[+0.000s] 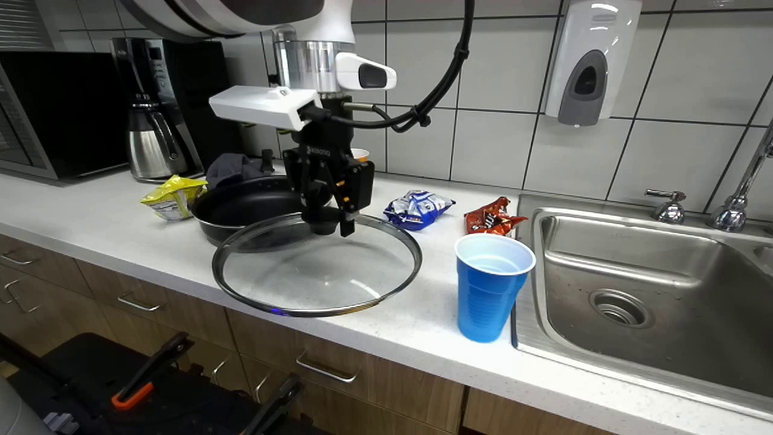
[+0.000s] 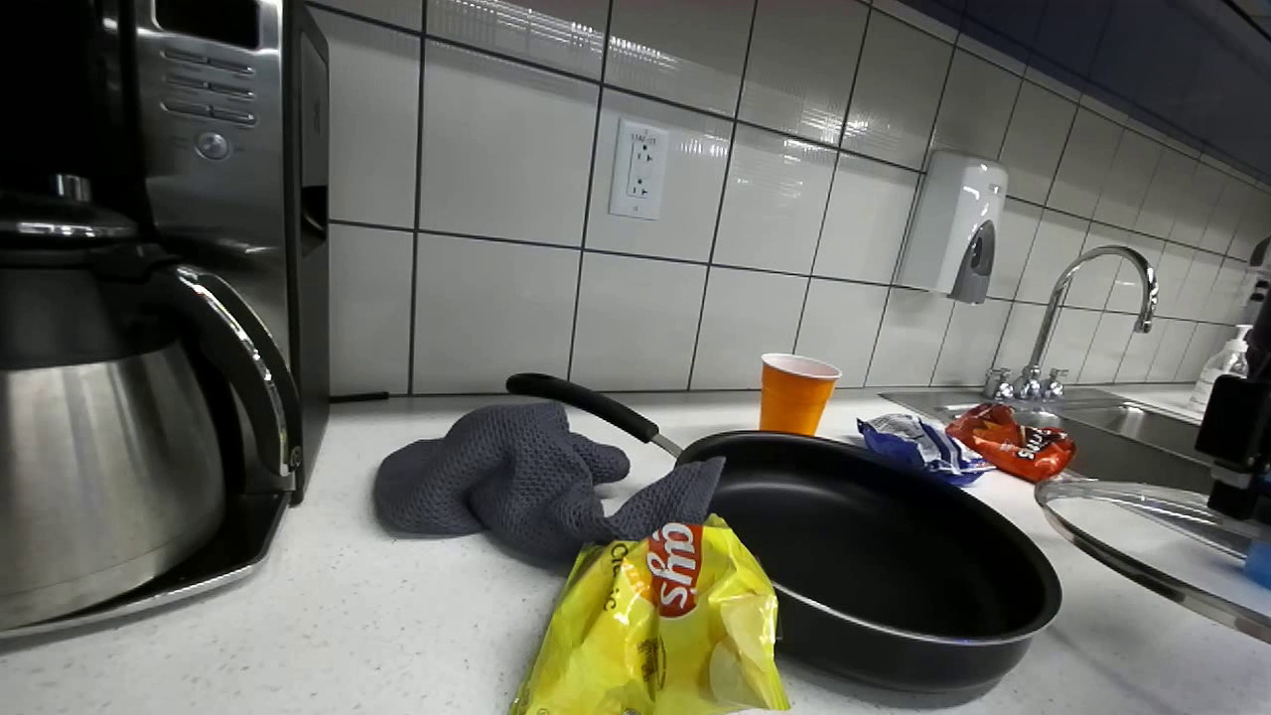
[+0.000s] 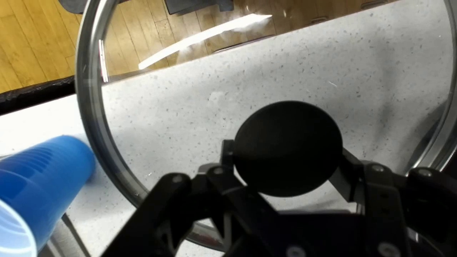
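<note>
Wrist view: tool [image 3: 287, 156] clamped on the rnd blk knob [image 3: 287, 139] of the glass lid [image 3: 250, 89], one finger ea. side, both against it. Lid is see-thru w/ a metallic rim; part of it juts past the edge of the table [image 2: 377, 636], wood floor [image 3: 32, 43] vis. below.

In an exterior view the lid is in front & a bit R of the blk pan [image 1: 244, 199] & looks to be up off the table. In an exterior view the pan's handle [image 2: 586, 402] points back-L, & a gap shows btwn pan & lid, so they're apart.

Same view: gry cloth [image 2: 496, 477] bunched L of pan, R corner overlapping the pan rim in line of sight, can't tell if touching; yel. chip bag [image 2: 655, 636] w/ red label [image 2: 675, 576] nr the pan's front-L; org. cup [image 2: 796, 397] upright behind pan, twd the tiled wall [image 2: 496, 318].

R of pan in both exterior views: blu/wht bag [image 1: 418, 209], then red bag [image 1: 492, 219], then steel sink [image 1: 676, 344] w/ faucet [image 2: 1048, 323]. Soap dispenser [image 1: 595, 63] up on the wall, also R of pan. Blu cup [image 1: 490, 296] upright, R of pan, just beside the sink; wrist view has it just outside the lid rim.

L of pan: coffee maker [image 2: 228, 169] w/ steel carafe [image 2: 109, 477], in both exterior views; in an exterior view a blk microwave [image 1: 66, 115] is farther L of pan than either.
</note>
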Controlling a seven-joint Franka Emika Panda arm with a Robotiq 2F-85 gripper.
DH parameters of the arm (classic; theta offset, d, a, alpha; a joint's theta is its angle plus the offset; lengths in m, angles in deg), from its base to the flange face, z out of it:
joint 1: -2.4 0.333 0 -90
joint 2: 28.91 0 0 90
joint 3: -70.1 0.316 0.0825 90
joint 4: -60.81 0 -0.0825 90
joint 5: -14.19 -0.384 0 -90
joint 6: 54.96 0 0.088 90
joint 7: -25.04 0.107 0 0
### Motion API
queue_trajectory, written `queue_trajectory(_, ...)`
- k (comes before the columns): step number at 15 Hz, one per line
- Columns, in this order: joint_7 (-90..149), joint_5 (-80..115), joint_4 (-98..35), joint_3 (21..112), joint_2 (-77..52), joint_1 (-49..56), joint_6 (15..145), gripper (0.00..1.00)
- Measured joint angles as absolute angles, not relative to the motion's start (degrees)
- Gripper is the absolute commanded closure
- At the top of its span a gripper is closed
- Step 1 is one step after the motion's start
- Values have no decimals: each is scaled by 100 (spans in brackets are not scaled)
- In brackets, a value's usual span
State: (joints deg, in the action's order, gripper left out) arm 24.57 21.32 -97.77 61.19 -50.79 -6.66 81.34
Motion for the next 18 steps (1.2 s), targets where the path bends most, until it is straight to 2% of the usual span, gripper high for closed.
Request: queue_trajectory(18,2465,2429,-9763,6099,-4070,-898,9061,62)
